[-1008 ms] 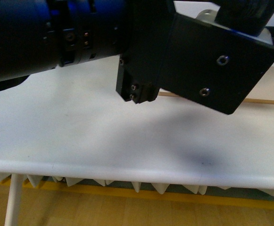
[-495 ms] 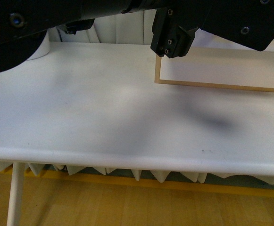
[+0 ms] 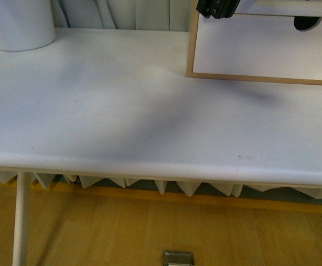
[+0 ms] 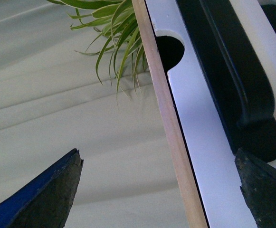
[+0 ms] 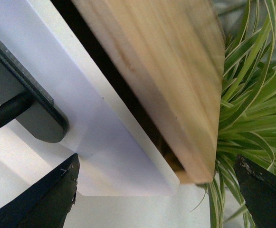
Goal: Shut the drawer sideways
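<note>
Left gripper [image 4: 157,190] and right gripper [image 5: 157,187]: both spread wide, nothing pinched, each close against the wood case [image 3: 192,50].

The white tabletop [image 3: 122,116] carries the case at its far right. The drawer [image 5: 102,135] stands proud of the case's wooden side with a dark gap between them, so it is partly out. At the case's bottom sits 1 plain white drawer front [image 3: 260,52]. A white round container [image 3: 16,25] stands on the tabletop well apart from the case, to its left. A green striped plant [image 5: 256,104] shows just past the case's corner. The drawer's long black bar handle [image 4: 230,76] runs along its white face. Its half-round cutout [image 4: 171,50] opens at the edge right beside the case's wood strip.
</note>
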You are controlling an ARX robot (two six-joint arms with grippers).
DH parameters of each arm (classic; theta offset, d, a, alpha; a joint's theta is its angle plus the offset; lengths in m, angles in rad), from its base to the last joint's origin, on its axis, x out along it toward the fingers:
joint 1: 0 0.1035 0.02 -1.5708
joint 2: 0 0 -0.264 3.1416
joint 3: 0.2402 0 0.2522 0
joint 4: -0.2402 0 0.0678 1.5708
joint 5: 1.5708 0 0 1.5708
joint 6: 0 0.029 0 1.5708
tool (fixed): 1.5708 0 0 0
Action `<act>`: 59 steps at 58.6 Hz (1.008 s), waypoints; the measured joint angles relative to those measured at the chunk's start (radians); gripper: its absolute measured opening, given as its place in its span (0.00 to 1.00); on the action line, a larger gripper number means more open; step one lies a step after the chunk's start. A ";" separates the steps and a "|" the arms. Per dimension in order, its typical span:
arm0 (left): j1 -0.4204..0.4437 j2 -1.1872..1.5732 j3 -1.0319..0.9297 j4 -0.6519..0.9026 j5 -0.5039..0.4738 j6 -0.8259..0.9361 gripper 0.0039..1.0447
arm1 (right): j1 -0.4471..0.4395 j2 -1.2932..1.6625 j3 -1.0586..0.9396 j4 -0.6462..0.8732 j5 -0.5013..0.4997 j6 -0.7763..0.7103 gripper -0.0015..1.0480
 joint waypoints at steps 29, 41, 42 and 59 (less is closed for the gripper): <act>0.002 0.134 0.183 -0.007 -0.029 -0.016 0.94 | 0.005 0.081 0.049 0.076 -0.001 0.071 0.91; 0.008 0.050 0.026 0.041 -0.021 -0.023 0.94 | -0.003 0.006 -0.002 0.021 -0.009 0.115 0.91; 0.008 0.045 0.016 0.044 -0.021 -0.024 0.94 | -0.004 -0.002 -0.007 0.016 -0.012 0.119 0.91; 0.056 -0.149 -0.254 0.170 -0.066 -0.109 0.94 | -0.031 -0.266 -0.163 -0.011 -0.066 0.209 0.91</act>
